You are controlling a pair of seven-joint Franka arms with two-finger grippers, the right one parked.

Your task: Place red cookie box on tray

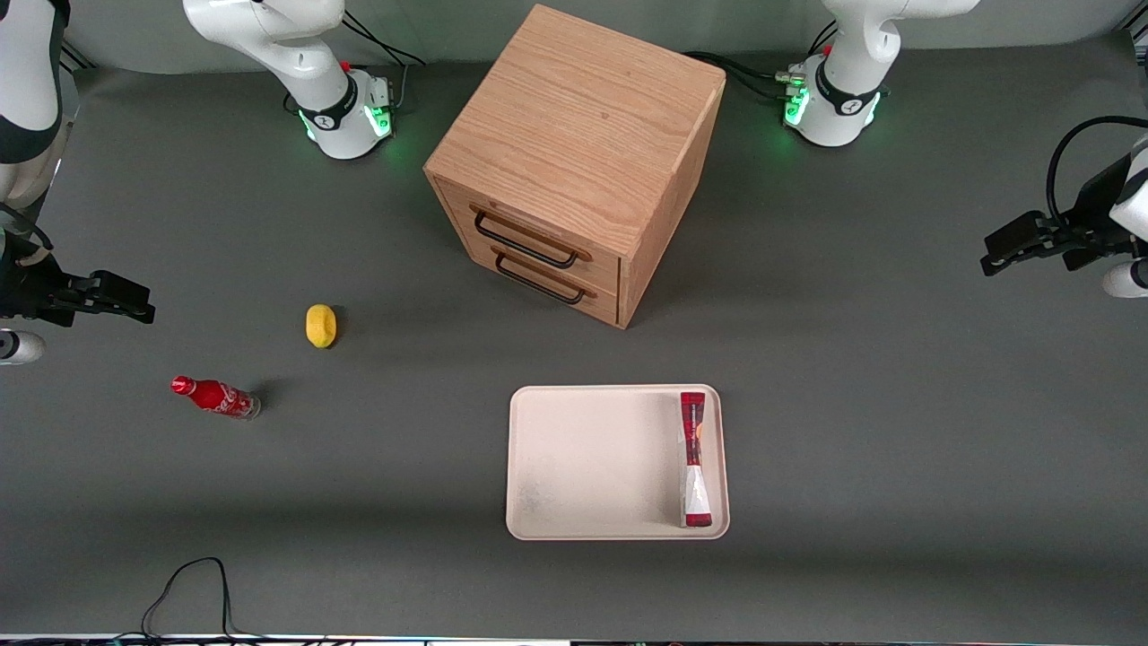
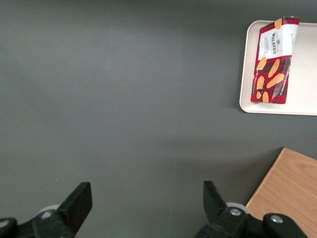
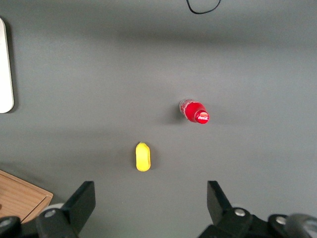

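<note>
Since the red cookie box (image 1: 693, 458) is already lying inside the tray (image 1: 592, 462), along the short rim nearest the working arm's end of the table, we are judging the placing done and treating the step in hand as a clean retreat. The gripper (image 1: 995, 257) is hanging well apart from the tray, toward the working arm's end, with its fingers (image 2: 74, 204) spread wide and pinching nothing. To do this well, we are keeping the arm high and away from the tray, so nothing nudges the box, which seems to be resting on a narrow side and could tip.

From the front, we are seeing only the box's slim edge. The left wrist view is showing us its broad printed face (image 2: 273, 62), tartan red with biscuits and a pale panel, and a corner of the wooden cabinet (image 2: 290, 191) nearby. Only the front and right wrist views are showing the cola bottle (image 1: 213, 396) and the yellow object (image 1: 320, 325), both far from the tray toward the parked arm's end.
</note>
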